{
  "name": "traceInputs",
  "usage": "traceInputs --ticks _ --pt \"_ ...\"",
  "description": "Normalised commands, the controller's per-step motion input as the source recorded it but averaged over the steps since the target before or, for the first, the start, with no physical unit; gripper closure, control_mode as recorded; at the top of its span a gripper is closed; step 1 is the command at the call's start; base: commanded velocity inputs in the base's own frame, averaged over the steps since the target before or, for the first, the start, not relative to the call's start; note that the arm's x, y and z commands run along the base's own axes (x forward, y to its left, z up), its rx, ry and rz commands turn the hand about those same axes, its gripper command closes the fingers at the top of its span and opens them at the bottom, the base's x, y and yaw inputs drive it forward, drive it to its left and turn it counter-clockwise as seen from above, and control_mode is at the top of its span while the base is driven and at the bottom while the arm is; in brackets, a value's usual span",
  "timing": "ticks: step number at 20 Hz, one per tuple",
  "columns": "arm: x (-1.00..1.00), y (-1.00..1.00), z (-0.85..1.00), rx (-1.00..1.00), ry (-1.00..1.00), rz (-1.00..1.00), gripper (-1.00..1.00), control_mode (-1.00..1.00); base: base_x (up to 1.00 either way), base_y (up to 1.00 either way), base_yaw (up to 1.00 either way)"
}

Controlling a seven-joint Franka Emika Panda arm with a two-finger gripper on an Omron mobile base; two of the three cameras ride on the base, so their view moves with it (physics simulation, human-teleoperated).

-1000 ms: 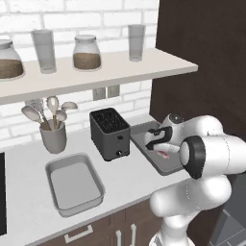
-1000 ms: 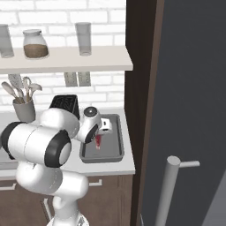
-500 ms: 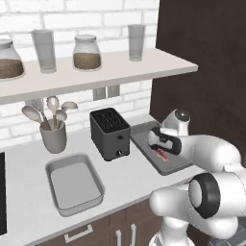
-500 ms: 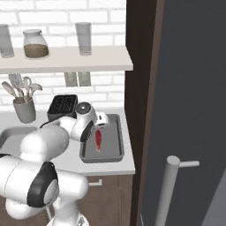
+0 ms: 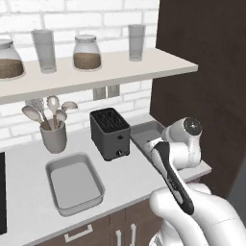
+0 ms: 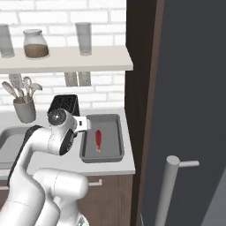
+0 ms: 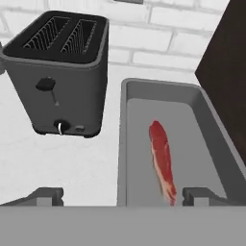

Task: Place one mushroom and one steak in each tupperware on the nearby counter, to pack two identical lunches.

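We have one flat red-pink marbled steak (image 7: 162, 162) lying alone in the right-hand shallow light-grey rectangular tupperware tray (image 7: 206, 115), beside the black slotted toaster (image 7: 60, 72) on the light-grey counter (image 5: 129, 175). Our two-finger gripper (image 7: 122, 196) hangs just above that tray's near end with its jaws spread wide and nothing between them. The other grey tray (image 5: 74, 183) sits bare. So one steak looks placed; next, we judge, we need to pull clear and fetch a mushroom or the second steak.

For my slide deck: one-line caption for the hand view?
Open gripper above a steak lying in the tupperware beside the black toaster.
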Motion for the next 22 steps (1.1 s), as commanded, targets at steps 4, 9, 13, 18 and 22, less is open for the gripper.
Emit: traceInputs --ticks 4,9,13,18,22 --pt "-0.99 0.18 0.61 0.08 -0.08 0.00 -1.00 -1.00 0.00 0.00 0.00" --pt "-0.90 0.16 0.48 0.00 -0.10 0.00 -1.00 -1.00 0.00 0.00 0.00" --pt "-0.71 0.05 0.03 -0.01 0.00 -0.01 -1.00 1.00 -0.25 -0.01 -0.01" --pt "0.00 0.00 0.00 0.00 0.00 0.00 -1.00 1.00 -1.00 -0.21 -0.10" --pt "0.00 0.00 0.00 0.00 0.00 0.00 -1.00 1.00 -1.00 -0.37 -0.13"
